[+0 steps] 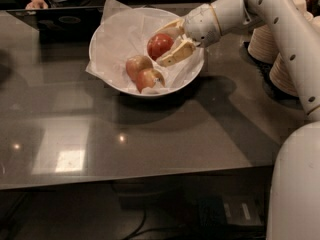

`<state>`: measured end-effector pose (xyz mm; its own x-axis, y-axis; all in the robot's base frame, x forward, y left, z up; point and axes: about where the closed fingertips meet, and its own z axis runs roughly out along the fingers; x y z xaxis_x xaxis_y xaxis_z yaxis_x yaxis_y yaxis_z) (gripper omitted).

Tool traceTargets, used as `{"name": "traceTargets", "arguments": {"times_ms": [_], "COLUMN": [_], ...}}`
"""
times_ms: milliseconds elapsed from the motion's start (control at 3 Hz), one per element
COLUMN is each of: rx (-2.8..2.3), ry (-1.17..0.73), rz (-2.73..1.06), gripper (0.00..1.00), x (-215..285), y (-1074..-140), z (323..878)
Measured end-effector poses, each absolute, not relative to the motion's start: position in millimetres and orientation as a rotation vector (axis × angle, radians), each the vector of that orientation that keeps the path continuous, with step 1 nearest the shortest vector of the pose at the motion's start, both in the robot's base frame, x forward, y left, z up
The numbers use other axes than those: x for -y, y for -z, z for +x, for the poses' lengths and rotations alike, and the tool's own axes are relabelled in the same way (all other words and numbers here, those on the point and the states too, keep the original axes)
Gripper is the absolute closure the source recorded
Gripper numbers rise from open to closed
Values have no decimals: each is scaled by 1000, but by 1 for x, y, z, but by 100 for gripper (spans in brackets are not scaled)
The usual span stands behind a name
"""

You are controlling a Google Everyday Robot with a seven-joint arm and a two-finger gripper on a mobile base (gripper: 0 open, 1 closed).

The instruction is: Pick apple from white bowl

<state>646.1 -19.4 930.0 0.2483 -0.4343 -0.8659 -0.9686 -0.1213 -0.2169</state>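
Note:
The deep-red apple [159,45] sits between the two tan fingers of my gripper [166,46], held a little above the paper inside the white bowl [116,85]. The bowl is wide, lined with crinkled white paper, and stands at the back middle of the grey table. My gripper reaches into it from the right and is shut on the apple. A pale yellowish-pink apple [137,64] and a red-yellow apple [149,78] lie lower in the bowl, just left of and below the held apple.
Stacks of tan paper bowls [272,49] stand at the right, behind my arm. A person's hand [36,4] rests at the table's far left edge, behind a dark flat device [62,19]. The grey table [150,139] stretches toward me in front of the bowl.

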Motion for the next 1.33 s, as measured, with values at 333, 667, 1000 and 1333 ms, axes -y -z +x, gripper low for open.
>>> {"name": "traceTargets", "arguments": {"times_ms": [333,667,1000,1333], "rx": [-1361,-1412,-1431,-1436], "ry": [-711,-598,-562,-519], "rz": [-1766,-1827,-1832,-1812], "gripper": [100,100,100,100], "x": [25,30,36,35], "y": [-959,-979,-975,-968], "z": [634,621,608,562]}}
